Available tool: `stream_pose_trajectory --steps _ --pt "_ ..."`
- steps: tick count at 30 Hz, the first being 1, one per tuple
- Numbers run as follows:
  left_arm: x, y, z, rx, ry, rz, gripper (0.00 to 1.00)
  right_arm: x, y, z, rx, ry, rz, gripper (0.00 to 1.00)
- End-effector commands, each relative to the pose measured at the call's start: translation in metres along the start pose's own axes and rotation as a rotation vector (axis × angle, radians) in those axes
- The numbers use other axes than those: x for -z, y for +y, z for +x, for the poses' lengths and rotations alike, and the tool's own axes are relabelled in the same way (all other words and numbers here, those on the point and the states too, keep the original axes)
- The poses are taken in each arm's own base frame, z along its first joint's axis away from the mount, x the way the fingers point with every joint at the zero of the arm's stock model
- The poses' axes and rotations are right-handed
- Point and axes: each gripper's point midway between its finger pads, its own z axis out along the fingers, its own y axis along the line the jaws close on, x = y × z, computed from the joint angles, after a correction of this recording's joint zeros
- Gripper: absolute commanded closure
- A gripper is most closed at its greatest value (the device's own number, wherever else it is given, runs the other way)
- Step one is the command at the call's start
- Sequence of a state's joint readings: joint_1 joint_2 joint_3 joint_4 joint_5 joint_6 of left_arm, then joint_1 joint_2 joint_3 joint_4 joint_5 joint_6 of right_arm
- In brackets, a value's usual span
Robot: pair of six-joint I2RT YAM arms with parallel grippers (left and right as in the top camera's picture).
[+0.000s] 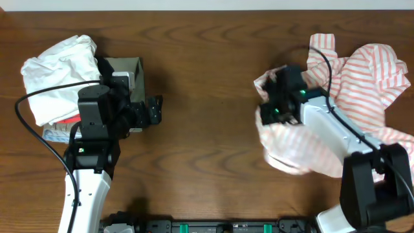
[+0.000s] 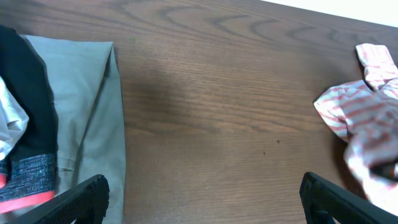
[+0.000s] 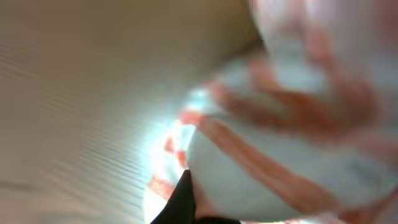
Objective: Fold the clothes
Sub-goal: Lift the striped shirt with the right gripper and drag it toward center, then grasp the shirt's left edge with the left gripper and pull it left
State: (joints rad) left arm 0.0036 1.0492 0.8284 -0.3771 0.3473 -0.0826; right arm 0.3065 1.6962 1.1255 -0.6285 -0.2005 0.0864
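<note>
One striped shirt [image 1: 362, 84] lies crumpled on the right half of the desk [image 1: 207, 65], with coral-pink and white bands running every way. It has no clean long axis. The heap sprawls from the far right corner toward the near edge, and one narrow strip, perhaps a sleeve, points to the far side.

The right end effector [image 1: 266, 102] sits at the shirt's left-hand margin, with the bulk of the cloth lying to its right and under its own arm. Its jaws are closed. In the right wrist view, which is heavily blurred, striped fabric bulges right against the one dark finger [image 3: 186, 199] that shows. From that I judge it has pinched a fold of the shirt edge, though the pinch itself cannot be seen.

The left end effector [image 1: 154, 110] hangs with its jaws fully spread and nothing between them. It is over bare wood well apart from the shirt, which lies across the desk on its right. The right arm is therefore by far the nearer. Any spreading of the cloth would likely start from this left margin, with the cloth drawn toward the open middle of the desk.

There are two arms and one task garment. On the left is a separate pile with five pieces distinguishable by colour:
- a white garment [image 1: 55, 71]
- an olive-khaki garment [image 1: 129, 68]
- a sliver of red garment [image 1: 65, 121]
- a pale blue garment [image 1: 57, 133]
- a dark navy garment
</note>
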Motion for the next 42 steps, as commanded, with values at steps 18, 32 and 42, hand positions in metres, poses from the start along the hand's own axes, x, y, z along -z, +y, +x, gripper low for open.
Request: stream_pose_trajectory --steps 18,32,42 --pt "0.003 -0.009 -0.011 -0.003 -0.026 0.036 0.02 0.073 0.015 -0.082 -0.007 -0.276 0.075 0.29" --pt "-0.048 -0.074 0.064 0.066 0.293 0.205 0.02 0.12 -0.137 0.033 -0.418 0.056 0.433 0.27" --pt "-0.107 -0.088 0.13 0.281 0.534 0.16 0.02 0.124 -0.151 0.036 -0.45 0.051 0.415 0.25"
